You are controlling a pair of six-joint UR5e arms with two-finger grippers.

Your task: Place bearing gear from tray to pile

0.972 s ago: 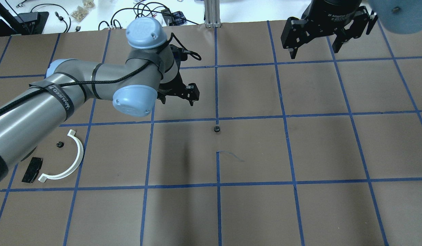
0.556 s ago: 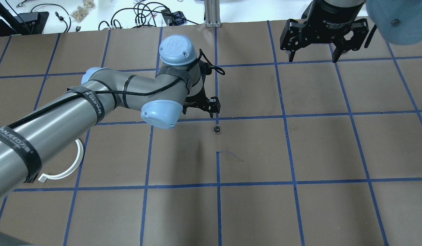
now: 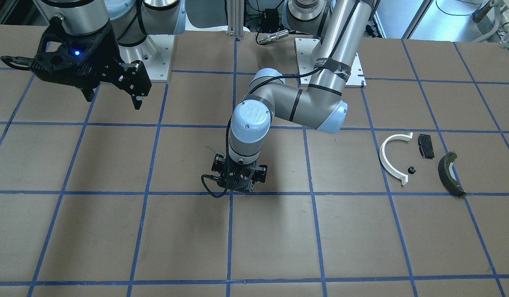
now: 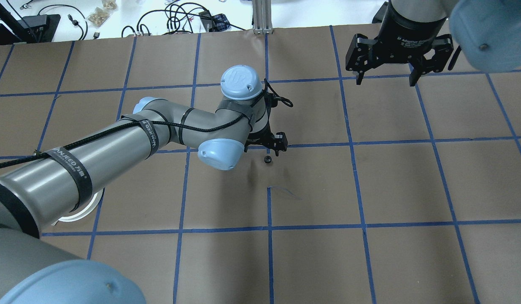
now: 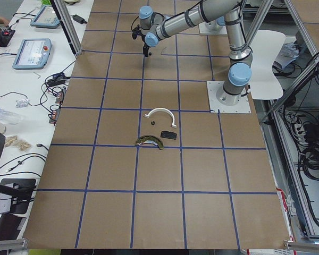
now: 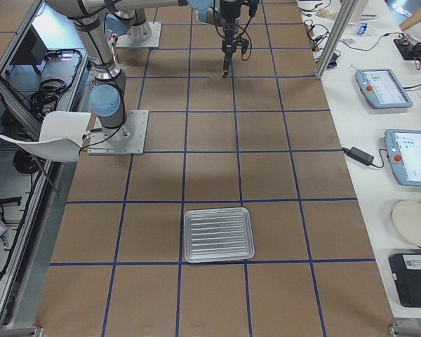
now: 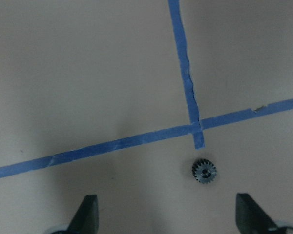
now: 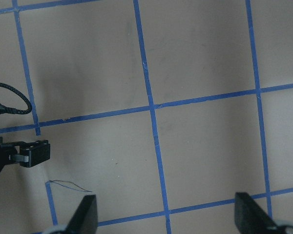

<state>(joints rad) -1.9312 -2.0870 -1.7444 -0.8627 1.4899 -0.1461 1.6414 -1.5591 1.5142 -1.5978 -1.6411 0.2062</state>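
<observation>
Now: gear (image 4: 267,159) loose, second gear (image 3: 411,169) in pile (image 3: 381,154) (two total); left, right jaws spread.

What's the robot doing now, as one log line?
left hand: open, empty, near gear | right hand: open, empty | gear: on table, not in pile

Left claw (image 7: 168,217) now nearer bearing gear (image 7: 204,171)

L gripper (image 7: 168,218) low, splayed; R gripper (image 4: 386,78) splayed, prob. higher.
</observation>
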